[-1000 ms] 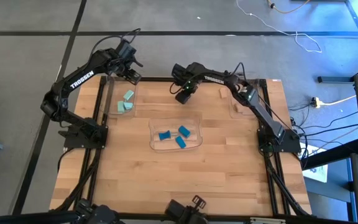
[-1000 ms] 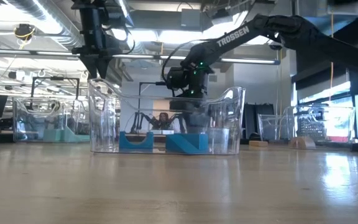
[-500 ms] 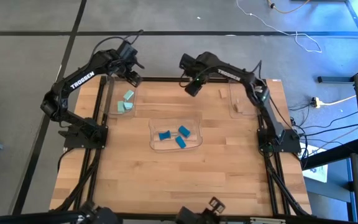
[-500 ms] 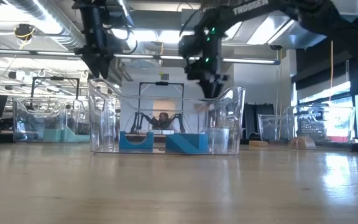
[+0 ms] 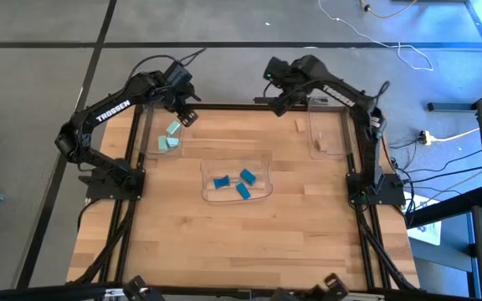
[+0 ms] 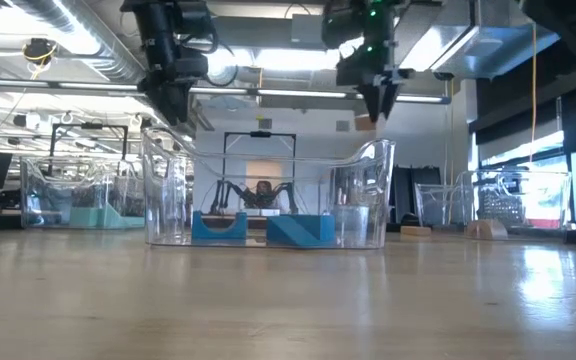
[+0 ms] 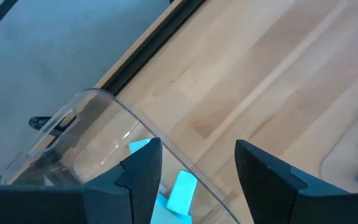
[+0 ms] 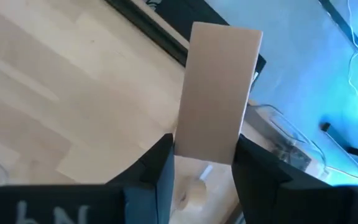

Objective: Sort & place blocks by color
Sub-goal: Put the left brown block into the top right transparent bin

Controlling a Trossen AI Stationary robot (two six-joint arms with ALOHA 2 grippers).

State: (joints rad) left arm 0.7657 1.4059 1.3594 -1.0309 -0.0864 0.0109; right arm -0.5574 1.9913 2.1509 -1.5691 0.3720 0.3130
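Note:
My right gripper (image 5: 278, 102) hangs high over the table's far edge, shut on a light tan block (image 8: 219, 93). In the low view that gripper (image 6: 373, 100) is well above the trays. My left gripper (image 5: 183, 107) is open, hovering over the far end of the left clear tray (image 5: 159, 134), where pale teal blocks (image 5: 170, 139) lie. Its fingers (image 7: 143, 168) frame teal blocks (image 7: 181, 190) below. Three blue blocks (image 5: 236, 181) lie in the centre tray (image 5: 262, 159). A tan block (image 5: 298, 125) lies flat on the table, and another (image 5: 318, 144) sits in the right tray. My right gripper pinches the tan block between its two fingers, on the block's two long side faces near one end (image 8: 204, 146). The fingers point down from above. The block is lifted clear of the table, and most of its length sticks out past the fingertips.
The right clear tray (image 5: 335, 134) stands near the table's far right corner. Bare wood fills the near half of the table (image 5: 241, 242). Black frame rails (image 5: 224, 107) run along the table's edges. Cables lie on the floor beyond.
My right gripper has risen and swung from near the centre tray's far side toward the table's far right, carrying the tan block up with it.

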